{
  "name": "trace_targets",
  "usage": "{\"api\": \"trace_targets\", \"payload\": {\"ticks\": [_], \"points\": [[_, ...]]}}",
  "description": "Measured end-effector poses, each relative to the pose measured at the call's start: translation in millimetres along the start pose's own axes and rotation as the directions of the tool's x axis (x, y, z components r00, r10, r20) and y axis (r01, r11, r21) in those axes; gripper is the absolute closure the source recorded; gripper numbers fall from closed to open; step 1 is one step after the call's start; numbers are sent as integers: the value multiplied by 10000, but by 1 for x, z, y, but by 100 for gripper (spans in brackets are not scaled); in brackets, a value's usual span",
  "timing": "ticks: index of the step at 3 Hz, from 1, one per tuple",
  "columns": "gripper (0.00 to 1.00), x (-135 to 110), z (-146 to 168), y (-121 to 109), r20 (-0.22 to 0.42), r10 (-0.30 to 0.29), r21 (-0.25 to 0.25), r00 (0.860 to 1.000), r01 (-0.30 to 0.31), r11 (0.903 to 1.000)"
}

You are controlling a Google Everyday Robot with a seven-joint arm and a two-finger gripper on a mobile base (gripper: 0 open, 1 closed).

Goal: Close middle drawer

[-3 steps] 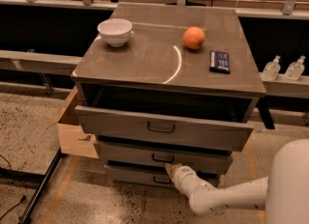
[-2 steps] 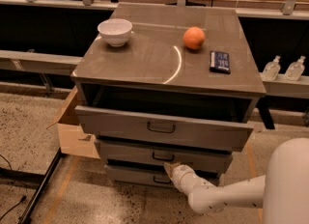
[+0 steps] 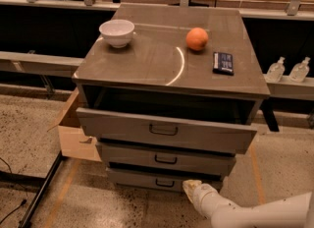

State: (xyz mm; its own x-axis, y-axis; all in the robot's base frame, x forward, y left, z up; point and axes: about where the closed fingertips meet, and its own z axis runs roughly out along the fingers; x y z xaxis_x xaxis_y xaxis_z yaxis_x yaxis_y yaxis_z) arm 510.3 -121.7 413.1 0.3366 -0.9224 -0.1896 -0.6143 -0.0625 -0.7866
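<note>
Cabinet, grey-brown wood, three drawers, flat glossy worktop [image 3: 147, 62].

- Bowl, white, round, ceramic-looking [image 3: 117, 32]: near the back left corner of the worktop.
- Fruit, orange, round [image 3: 196, 39]: toward the back right, well apart from the bowl.
- Packet, dark, flat, rectangular [image 3: 223, 63]: near the right edge, just beside the fruit on its front-right side.
- Top drawer, tall wide front [image 3: 122, 124]: pulled out farthest, overhanging the two below.
- Middle drawer, grey-brown flat front with small dark metal centre handle [image 3: 166, 158]: second of three, partly out; it projects less than the top drawer and more than the lowest, with a dark gap above its front.
- Lowest drawer, slim front [image 3: 147, 179]: slightly out.
- End effector, cream-tipped, on a white arm [image 3: 192, 186]: entering from the lower right, at the right part of the lowest drawer's front, below the middle drawer; open or closed cannot be told.
- Cardboard box, tan, open [image 3: 73, 136]: on the floor against the cabinet's left side.
</note>
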Motion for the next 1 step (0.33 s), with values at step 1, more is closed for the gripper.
{"api": "trace_targets", "payload": {"ticks": [1], "points": [[81, -9, -22, 24, 57, 1, -548, 10000, 3, 9985]]}}
